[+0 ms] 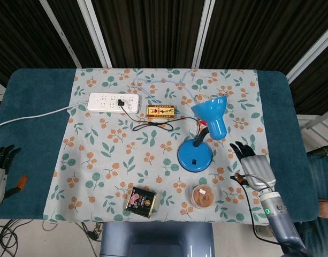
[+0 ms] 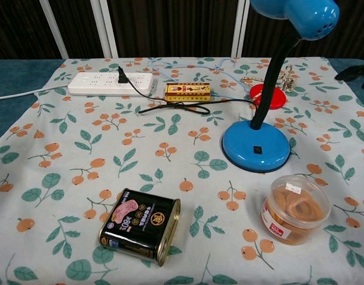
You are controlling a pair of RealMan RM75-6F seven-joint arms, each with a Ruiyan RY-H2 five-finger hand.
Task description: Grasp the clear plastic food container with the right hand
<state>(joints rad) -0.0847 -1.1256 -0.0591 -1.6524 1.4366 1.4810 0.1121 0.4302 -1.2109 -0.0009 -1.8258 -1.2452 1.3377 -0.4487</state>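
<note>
The clear plastic food container (image 1: 203, 196) (image 2: 296, 209) stands upright near the table's front edge, holding orange-brown contents under a lid with a small label. My right hand (image 1: 253, 166) hovers to the right of it, well apart, with fingers spread and nothing in them. In the chest view only its dark fingertips (image 2: 354, 74) show at the right edge. My left hand (image 1: 0, 160) hangs off the table's left side, fingers apart and holding nothing.
A blue desk lamp's base (image 1: 195, 157) (image 2: 256, 147) sits just behind the container, its shade overhanging. A black tin can (image 1: 140, 202) (image 2: 140, 218) lies to the container's left. A white power strip (image 1: 113, 101), a yellow box (image 1: 160, 111) and cables lie further back.
</note>
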